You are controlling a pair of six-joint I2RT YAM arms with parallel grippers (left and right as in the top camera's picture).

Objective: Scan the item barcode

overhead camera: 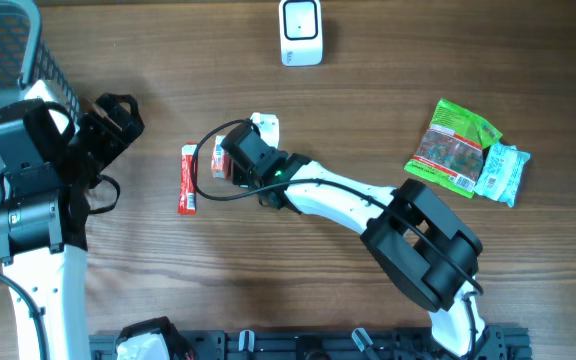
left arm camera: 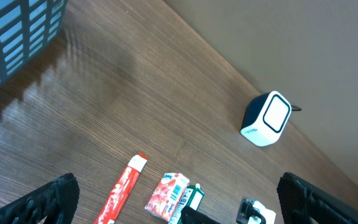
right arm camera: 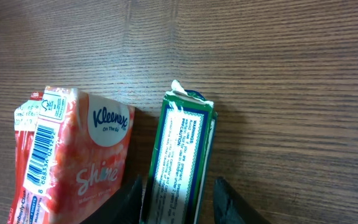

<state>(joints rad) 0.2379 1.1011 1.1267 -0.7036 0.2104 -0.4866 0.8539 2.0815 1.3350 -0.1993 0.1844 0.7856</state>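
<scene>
On the wooden tabletop (right arm camera: 291, 62) our open right hand (right arm camera: 178, 202) straddles the green-and-white carton (right arm camera: 182, 149); next we pinch, then lift.

You're working over a wooden table (overhead camera: 388, 60), brown, with a fine grain running left to right across the overhead frame. Its top has a mild sheen. In your left wrist view, look to the upper left: soft light washes the boards pale there, and a blue-grey slatted basket (left arm camera: 17, 37) throws a dim reflection onto the wood below it. Past the table's far edge, the upper right of that view is a plain tan surface (left arm camera: 278, 31), flat and evenly lit; you can't tell whether it's wall or floor. Along the bottom edge of the overhead frame runs a black rail (overhead camera: 308, 348).
</scene>
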